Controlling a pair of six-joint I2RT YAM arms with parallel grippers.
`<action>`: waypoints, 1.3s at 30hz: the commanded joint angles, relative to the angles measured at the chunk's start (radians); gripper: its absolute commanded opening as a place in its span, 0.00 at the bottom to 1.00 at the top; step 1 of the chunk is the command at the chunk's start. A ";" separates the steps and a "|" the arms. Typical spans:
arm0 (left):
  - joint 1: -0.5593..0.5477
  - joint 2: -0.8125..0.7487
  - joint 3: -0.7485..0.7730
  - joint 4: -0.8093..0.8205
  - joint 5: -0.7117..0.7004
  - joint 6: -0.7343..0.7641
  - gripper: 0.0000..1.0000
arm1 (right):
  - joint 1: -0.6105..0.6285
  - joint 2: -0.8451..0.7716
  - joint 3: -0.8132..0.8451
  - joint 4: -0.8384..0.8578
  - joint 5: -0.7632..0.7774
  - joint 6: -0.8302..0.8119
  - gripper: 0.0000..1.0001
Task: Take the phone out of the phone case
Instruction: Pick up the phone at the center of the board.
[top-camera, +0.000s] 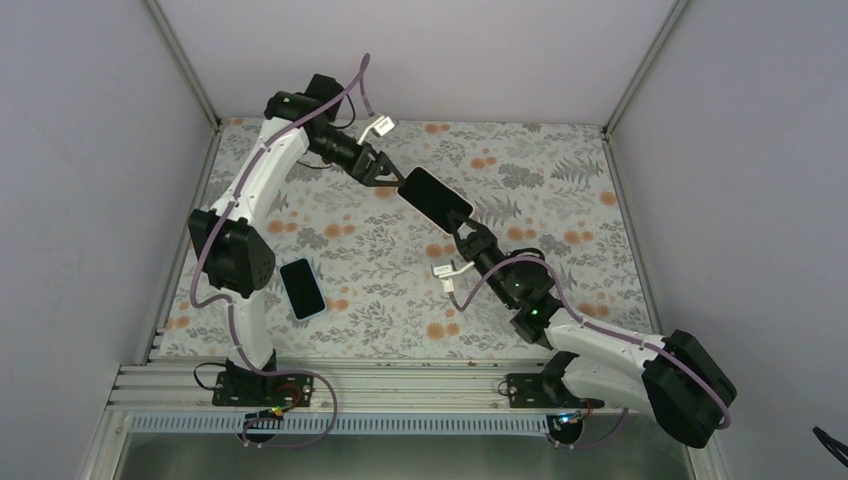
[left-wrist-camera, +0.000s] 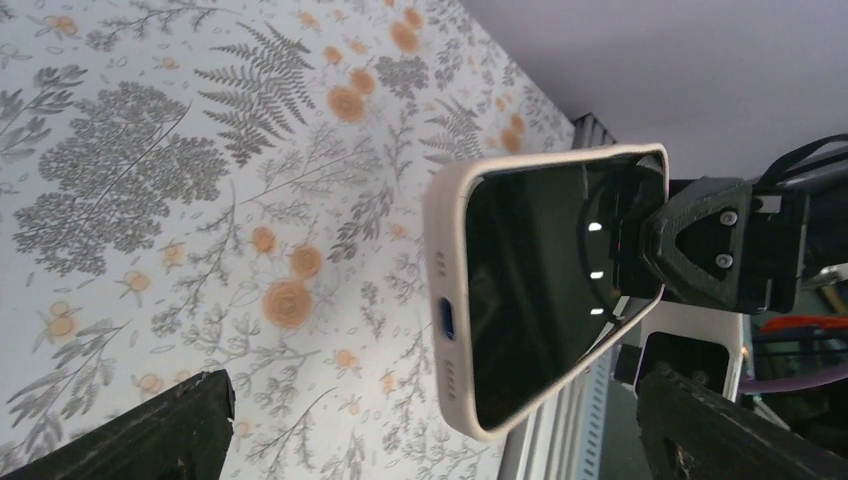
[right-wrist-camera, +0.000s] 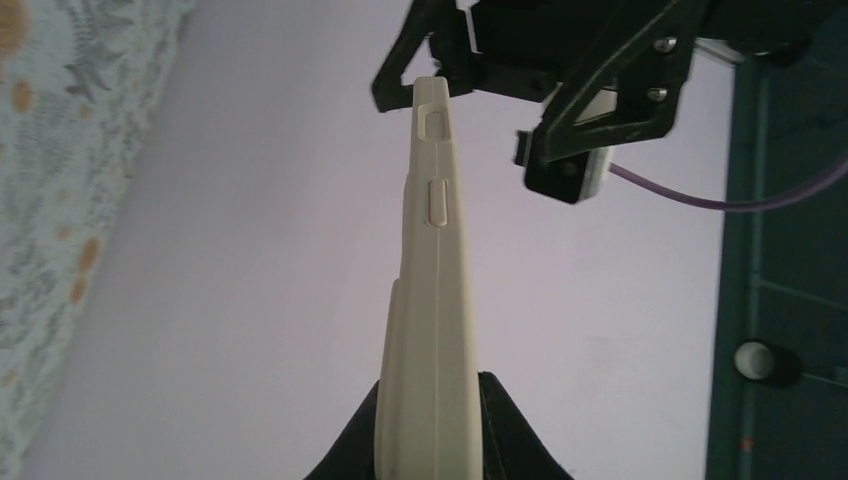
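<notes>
Above the table (top-camera: 560, 160), right claw (top-camera: 463, 232) clamped on the phone case (left-wrist-camera: 445, 300), phone (left-wrist-camera: 530, 280) inside, left claw (top-camera: 390, 182) splayed around its end

lab test cell: grey walls (top-camera: 90, 150), aluminium frame (top-camera: 400, 385), floral tablecloth (top-camera: 540, 180)

A: Qty check. Phones?
B: 2: phone (left-wrist-camera: 530, 290) in a shell, plus 2nd dark phone (top-camera: 302, 288).
A: Cases?
B: 1 phone case (left-wrist-camera: 445, 250).
A: Rest?
B: 2 arms: left arm (top-camera: 265, 175), right arm (top-camera: 600, 345). 2 tools: left tool (top-camera: 390, 180), right tool (top-camera: 462, 232). 1 desk (top-camera: 560, 170).
</notes>
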 joint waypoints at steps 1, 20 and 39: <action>0.030 0.001 0.006 -0.007 0.127 -0.025 0.99 | 0.028 -0.018 0.028 0.229 -0.022 -0.083 0.03; 0.027 -0.054 -0.076 -0.007 0.330 0.023 0.70 | 0.080 0.063 0.127 0.282 -0.055 -0.105 0.03; -0.015 -0.118 -0.136 -0.007 0.337 0.034 0.34 | 0.092 0.106 0.172 0.266 -0.032 -0.118 0.03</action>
